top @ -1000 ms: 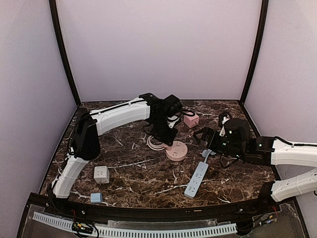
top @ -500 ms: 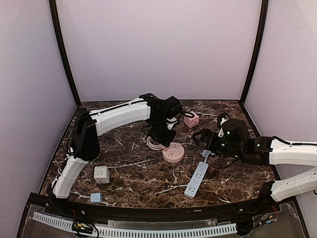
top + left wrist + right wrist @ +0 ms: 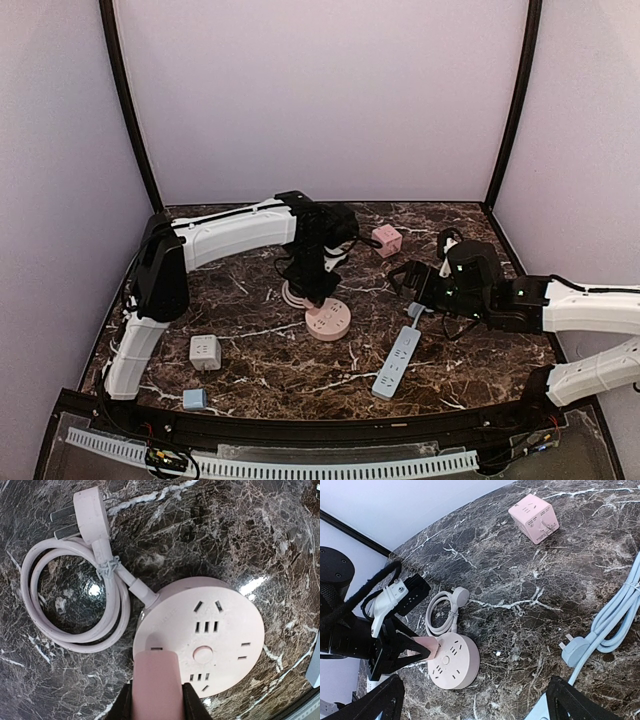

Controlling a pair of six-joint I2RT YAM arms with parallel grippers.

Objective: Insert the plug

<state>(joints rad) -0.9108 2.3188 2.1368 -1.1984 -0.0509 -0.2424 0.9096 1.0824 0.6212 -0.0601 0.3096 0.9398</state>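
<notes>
Left wrist view puts us straight above the work. The left claw (image 3: 156,704) pinches a pink plug (image 3: 154,672) at the bottom centre of the frame, its dark fingers (image 3: 124,704) pressed on the plug's two flanks. The plug's front end overlaps the near rim of the round socket hub (image 3: 210,630), which lies flat on the tabletop (image 3: 250,525) with its slots facing up. We judge that the side grip leaves the prong face free to meet a slot. Whether the prongs are seated we cannot tell, since the plug body hides them. The coiled cord (image 3: 75,615) and the hub's own plug (image 3: 90,510) lie to the upper left, tied in a bundle and off the socket face.

Right wrist view gives us what that close look cannot. From the side, the pink plug meets the hub at its left rim rather than over the middle, so we think insertion is not finished. Here the right claw (image 3: 475,690) is spread wide and holds nothing, its fingers in the lower corners, well apart from the hub. We take it to be waiting clear of the left arm. A pink cube (image 3: 535,511) sits at upper right and a blue plug (image 3: 572,652) at right.

Top external view alone shows the whole blue power strip (image 3: 397,361), lying right of the hub.
</notes>
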